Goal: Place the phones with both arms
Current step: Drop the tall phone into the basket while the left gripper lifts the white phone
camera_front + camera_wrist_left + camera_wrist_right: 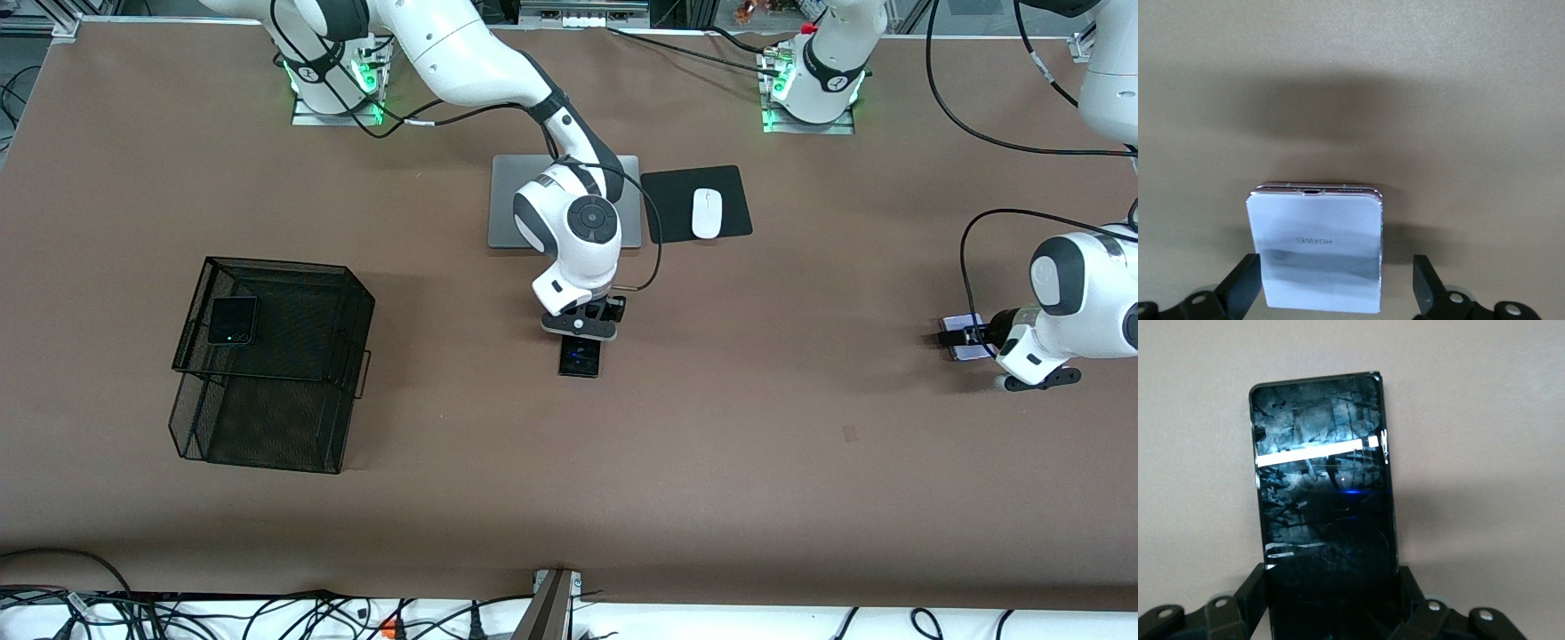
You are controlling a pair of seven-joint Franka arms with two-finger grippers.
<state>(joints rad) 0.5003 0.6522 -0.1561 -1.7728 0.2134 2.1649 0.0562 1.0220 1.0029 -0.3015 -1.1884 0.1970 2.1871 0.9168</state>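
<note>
The long black slab phone [579,357] lies in the middle of the table. My right gripper [582,327] is over its end, and in the right wrist view the gripper [1331,580] has both fingers against the sides of the phone [1321,487]. The lavender-white phone [965,322] lies at the left arm's end of the table. My left gripper [962,338] straddles it, and in the left wrist view the gripper [1335,273] is open, with a gap beside the phone [1315,230] at one finger. The small black phone with a green dot [233,320] lies in the mesh basket.
A black wire-mesh basket [267,418] stands toward the right arm's end of the table. A grey laptop [507,204] lies under the right arm, with a white mouse [707,213] on a black pad [667,209] beside it.
</note>
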